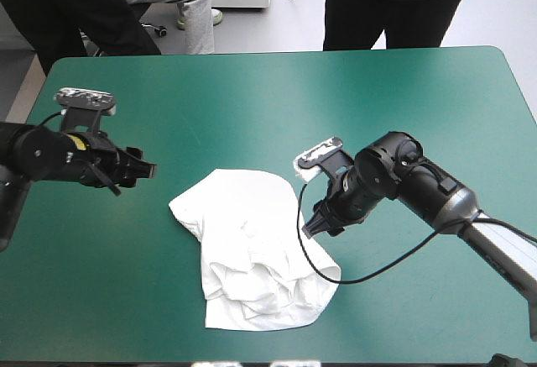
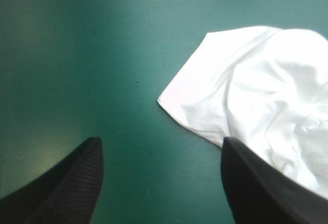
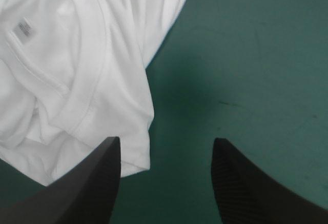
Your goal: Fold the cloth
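The left gripper (image 1: 144, 169) is held released, its black fingers (image 2: 77, 183) set well apart with only teal-green cover seen between them. It is kept above the left part of the table (image 1: 252, 98) and is pointed to the right, toward the T-shirt (image 1: 252, 249). A strip of bare cover is left between this gripper and the shirt. In the left wrist view (image 2: 161, 142) a pointed corner of the T-shirt (image 2: 256, 90) is seen ahead of the gripper, nearer one finger than the other.

The right gripper (image 1: 320, 221) is half open and is being closed. It is placed at the right edge of the shirt and is angled down and to the left. In the right wrist view (image 3: 166, 141) one finger is seen over the hem of the T-shirt (image 3: 77, 70), the other over bare cover. Whether the shirt is touched cannot be told.

The T-shirt is left as a crumpled white heap on the table, around the middle and toward the near edge. Its far left part is laid fairly smooth, while the near part is bunched into folds. A ribbed neckband (image 3: 89, 88) and a small label (image 3: 23, 29) are shown in the right wrist view. The rest of the table is covered in teal-green.
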Robot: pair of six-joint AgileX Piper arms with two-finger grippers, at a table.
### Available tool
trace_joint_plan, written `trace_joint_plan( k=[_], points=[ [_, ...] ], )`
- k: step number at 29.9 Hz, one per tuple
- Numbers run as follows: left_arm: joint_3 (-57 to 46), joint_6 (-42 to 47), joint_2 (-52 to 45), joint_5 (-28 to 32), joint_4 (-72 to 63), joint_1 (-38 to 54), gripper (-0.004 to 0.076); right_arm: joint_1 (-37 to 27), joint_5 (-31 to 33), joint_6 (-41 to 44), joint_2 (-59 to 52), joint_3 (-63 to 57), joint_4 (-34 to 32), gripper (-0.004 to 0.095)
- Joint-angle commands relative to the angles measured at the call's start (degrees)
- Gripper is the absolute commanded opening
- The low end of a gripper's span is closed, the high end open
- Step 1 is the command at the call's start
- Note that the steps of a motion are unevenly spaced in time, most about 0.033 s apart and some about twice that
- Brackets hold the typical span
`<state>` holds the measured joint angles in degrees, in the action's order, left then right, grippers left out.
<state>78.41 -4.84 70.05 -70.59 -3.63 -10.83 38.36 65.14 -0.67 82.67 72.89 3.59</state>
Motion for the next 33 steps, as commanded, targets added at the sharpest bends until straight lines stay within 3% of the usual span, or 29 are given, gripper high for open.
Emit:
trace_joint_plan(
  k=[1,16,33],
  points=[
    [1.29,-0.49,4.69,-2.68,-0.85,-0.05,0.047,-0.48,-3.35,2.65,-4.89,-3.24,-0.44,0.0495],
    [1.29,-1.73,23.14,2.62,-2.7,-0.05,0.0445,-0.48,-5.39,5.63,-6.07,-4.87,-0.44,0.0495],
    [-2.18,-2.43,29.36,8.74,-2.62,-3.56,0.0433,-0.48,-5.53,7.9,-6.07,-4.87,-2.33,0.0495]
  ],
)
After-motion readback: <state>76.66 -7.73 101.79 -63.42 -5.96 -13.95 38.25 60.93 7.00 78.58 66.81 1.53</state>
